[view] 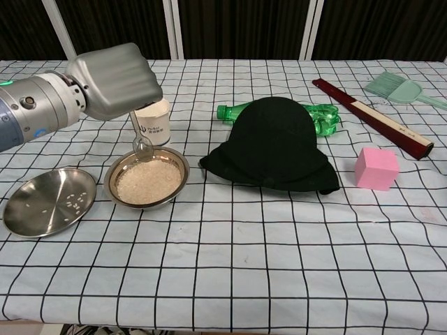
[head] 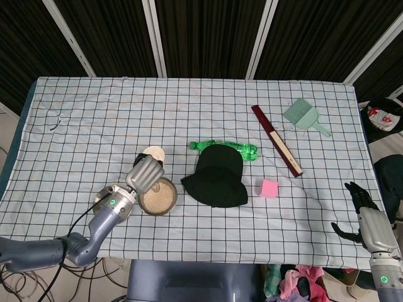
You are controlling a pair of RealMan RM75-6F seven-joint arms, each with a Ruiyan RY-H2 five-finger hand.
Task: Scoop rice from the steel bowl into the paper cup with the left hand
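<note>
My left hand (view: 115, 80) (head: 145, 173) grips a metal spoon (view: 142, 144) and hovers over the far rim of the steel bowl (view: 147, 182) (head: 158, 195), which is filled with rice. The spoon hangs almost straight down, its scoop just above the rice at the bowl's far edge. The white paper cup (view: 154, 123) (head: 153, 152) stands right behind the bowl, partly hidden by my hand. My right hand (head: 363, 218) stays off the table's near right corner, fingers spread, holding nothing.
A shallow steel plate (view: 47, 201) with a few rice grains lies left of the bowl. A black hat (view: 274, 144), a green bottle (view: 320, 115), a pink cube (view: 376, 168), a dark red stick (view: 374, 116) and a green brush (view: 401, 89) occupy the right half.
</note>
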